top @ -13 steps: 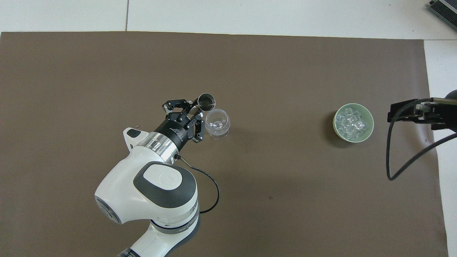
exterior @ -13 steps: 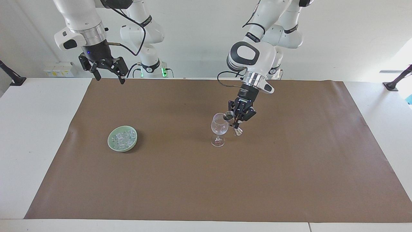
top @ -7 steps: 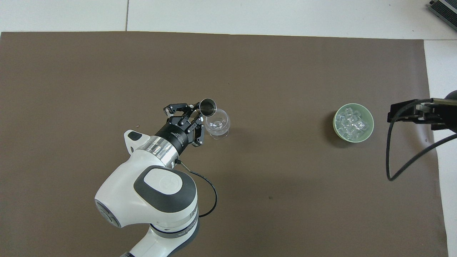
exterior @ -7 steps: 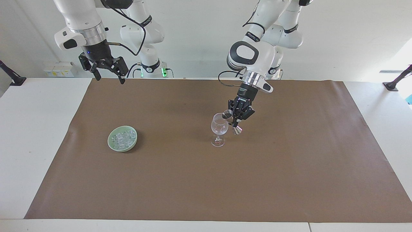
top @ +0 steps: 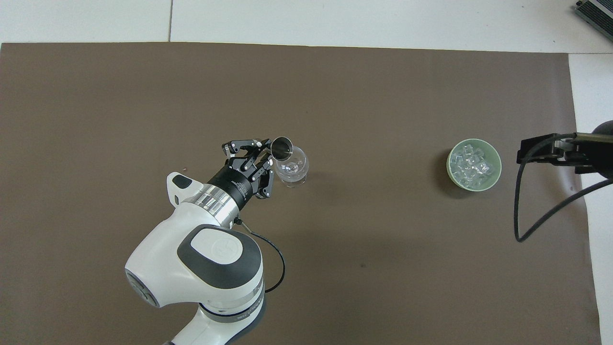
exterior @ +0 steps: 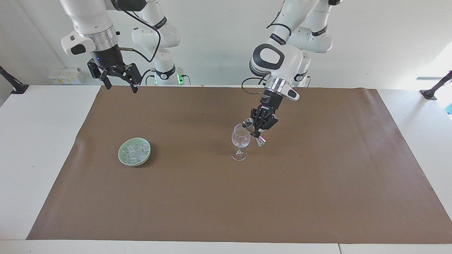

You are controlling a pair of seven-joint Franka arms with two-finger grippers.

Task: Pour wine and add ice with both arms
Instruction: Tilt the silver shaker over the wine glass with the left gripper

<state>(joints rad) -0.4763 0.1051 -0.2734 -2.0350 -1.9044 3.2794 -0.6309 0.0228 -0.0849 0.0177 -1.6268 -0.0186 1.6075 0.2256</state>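
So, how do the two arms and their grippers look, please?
Both arms are white, rounded and jointed, with dark grey joint caps and silver wrist rings. The left gripper and right gripper are black with two fingers. A thin black cable loops beside each wrist.

1. A white table (exterior: 39, 148) (top: 335, 19) is covered over most of its top by a brown mat (exterior: 282, 197) (top: 119, 96); white margins are left bare at both ends and along the edge farthest from the robots.
2. A clear stemmed wine glass (exterior: 240, 143) (top: 292, 166) is stood upright on the mat, near its middle.
3. A pale green bowl (exterior: 134, 151) (top: 474, 165) filled with clear ice (exterior: 134, 150) (top: 472, 163) cubes is set on the mat toward the right arm's end, well apart from the glass.
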